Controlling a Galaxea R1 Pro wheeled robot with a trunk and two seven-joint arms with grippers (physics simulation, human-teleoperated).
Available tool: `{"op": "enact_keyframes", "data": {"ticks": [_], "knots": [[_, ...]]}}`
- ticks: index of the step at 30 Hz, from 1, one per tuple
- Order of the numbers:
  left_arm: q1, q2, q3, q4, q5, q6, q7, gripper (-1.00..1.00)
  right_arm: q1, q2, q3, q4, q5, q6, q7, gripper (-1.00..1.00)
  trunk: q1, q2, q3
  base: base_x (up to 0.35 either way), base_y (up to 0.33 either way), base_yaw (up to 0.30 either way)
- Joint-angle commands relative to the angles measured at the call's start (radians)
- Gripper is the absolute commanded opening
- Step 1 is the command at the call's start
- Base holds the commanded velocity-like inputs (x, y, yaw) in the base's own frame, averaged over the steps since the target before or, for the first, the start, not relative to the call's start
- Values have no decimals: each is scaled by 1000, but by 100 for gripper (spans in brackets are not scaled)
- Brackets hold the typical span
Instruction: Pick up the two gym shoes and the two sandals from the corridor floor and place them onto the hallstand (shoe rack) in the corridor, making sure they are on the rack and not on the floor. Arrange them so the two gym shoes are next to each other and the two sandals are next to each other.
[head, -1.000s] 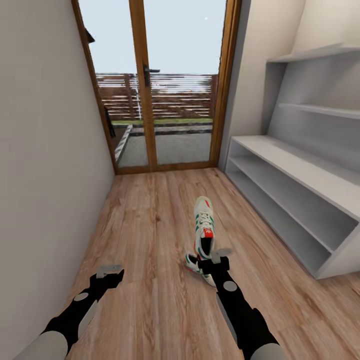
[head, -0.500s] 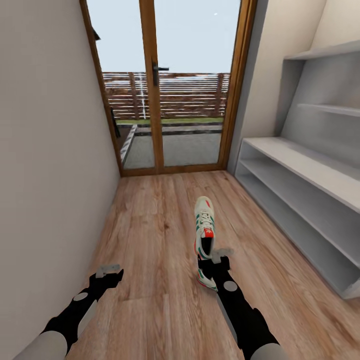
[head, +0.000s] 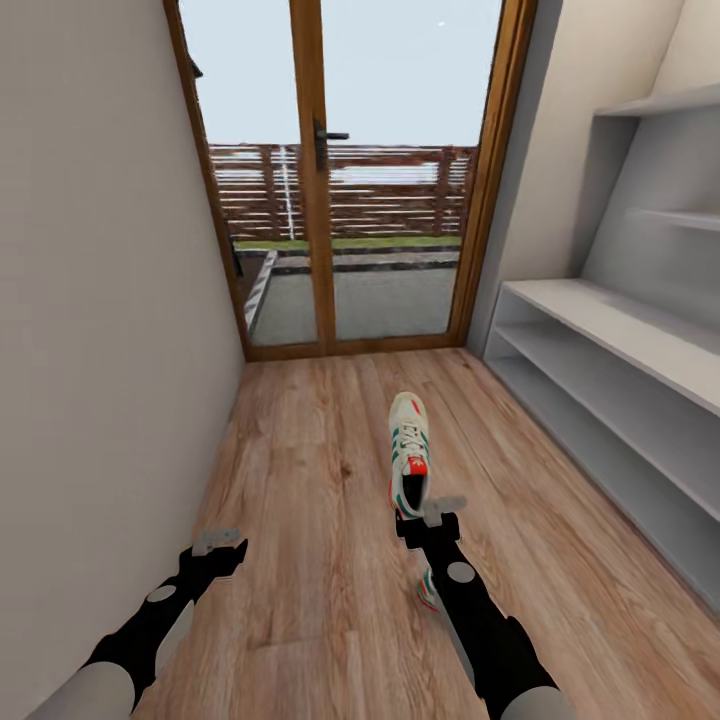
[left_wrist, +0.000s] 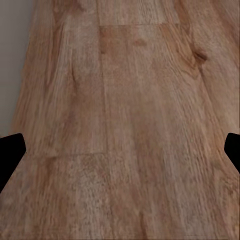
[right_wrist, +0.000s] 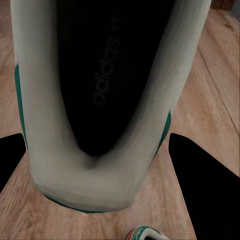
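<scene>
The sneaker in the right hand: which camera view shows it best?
The head view: the whole sneaker shows there, toe pointing toward the door, heel at the right hand. The right wrist view gives a close look into its dark opening. The left wrist view shows floor.

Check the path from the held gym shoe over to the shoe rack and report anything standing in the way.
Nothing visible blocks it. The right gripper holds one gym shoe above the corridor floor; only bare planks lie between it and the hallstand to the right. The other gym shoe lies behind the right arm, off that path.
</scene>
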Motion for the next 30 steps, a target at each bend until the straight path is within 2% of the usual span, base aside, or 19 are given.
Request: {"op": "enact_keyframes", "data": {"ticks": [1,14,30], "knots": [[-1,0,3,1,9,-2,-8,100,0,0,2,-2,11,7,-6,-100,0,0,-1,321,129,0],[-1,0,2,0,9,-2,-8,100,0,0,2,-2,11,7,-6,-100,0,0,-1,325,115,185],[-1,-1,2,0,8,-2,-6,100,0,0,2,-2,10,7,-6,-100,0,0,-1,298,98,6]]}}
